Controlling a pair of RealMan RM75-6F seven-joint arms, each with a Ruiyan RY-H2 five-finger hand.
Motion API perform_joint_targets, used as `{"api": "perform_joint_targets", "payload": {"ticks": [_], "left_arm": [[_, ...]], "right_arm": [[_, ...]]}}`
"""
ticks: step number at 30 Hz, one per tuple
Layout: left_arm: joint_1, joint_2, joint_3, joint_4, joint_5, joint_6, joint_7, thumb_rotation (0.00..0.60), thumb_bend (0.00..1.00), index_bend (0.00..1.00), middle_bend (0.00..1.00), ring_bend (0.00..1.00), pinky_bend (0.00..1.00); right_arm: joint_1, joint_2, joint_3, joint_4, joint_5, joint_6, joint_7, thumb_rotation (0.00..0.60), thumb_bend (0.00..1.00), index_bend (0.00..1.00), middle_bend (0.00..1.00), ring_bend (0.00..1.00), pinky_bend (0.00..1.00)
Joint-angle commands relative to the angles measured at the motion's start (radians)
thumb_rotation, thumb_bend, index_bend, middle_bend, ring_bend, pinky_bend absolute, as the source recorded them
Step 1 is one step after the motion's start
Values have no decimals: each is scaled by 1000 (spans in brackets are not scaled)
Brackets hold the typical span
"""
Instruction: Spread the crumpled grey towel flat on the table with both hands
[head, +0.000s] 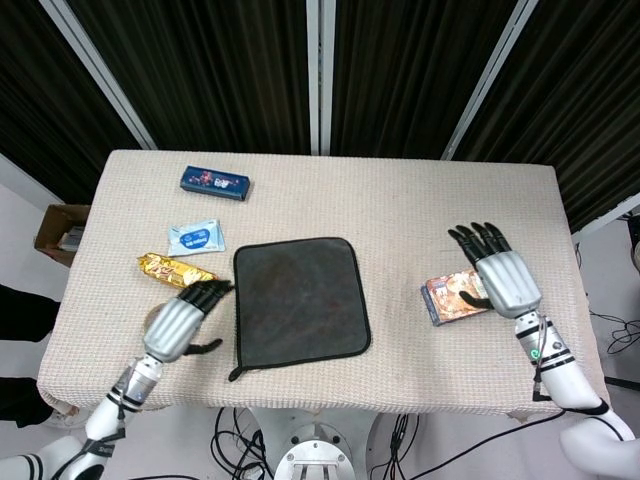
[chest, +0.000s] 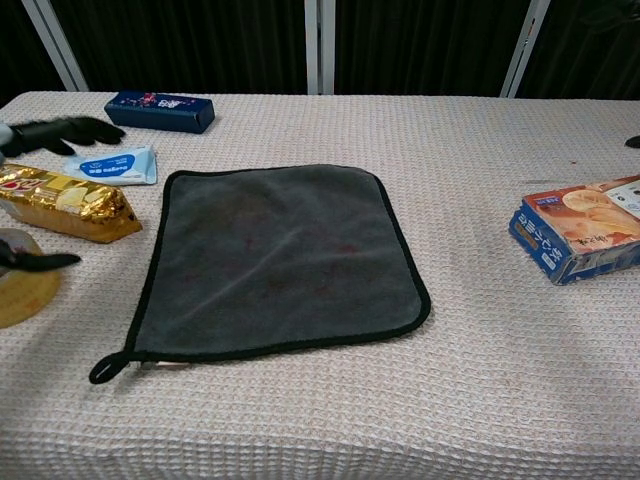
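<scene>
Both hands hover empty, fingers spread: left hand (head: 180, 322) beside the flat grey towel (head: 298, 297), right hand (head: 502, 277) well apart.

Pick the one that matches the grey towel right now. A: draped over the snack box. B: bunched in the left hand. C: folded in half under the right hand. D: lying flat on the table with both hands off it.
D: the grey towel lies spread flat on the table, with the left hand off to its left side and the right hand away over the snack box, neither touching it.
</scene>
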Motion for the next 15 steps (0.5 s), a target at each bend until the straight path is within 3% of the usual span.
{"api": "perform_joint_targets", "payload": {"ticks": [1,3,6,15], "left_arm": [[50,134,-129,0,-205,39,-1,600,155,141,130,120,176],[68,169,-157,34,-275,30,-12,600,155,145,134,121,174],[106,207,-158,77,-323,31,-22,600,155,145,134,120,167],[240,231,-74,0,-228,178,-23,600,154,145,134,121,164]], "right_arm": [[-32,29,24,23,35,44,11,600,236,9,118,0,0],[-56,45,28,29,48,70,24,600,265,9,122,0,0],[-105,68,17,28,49,120,40,600,266,9,122,0,0],[-249,58,-64,25,-39,264,116,600,265,9,121,0,0]]}}
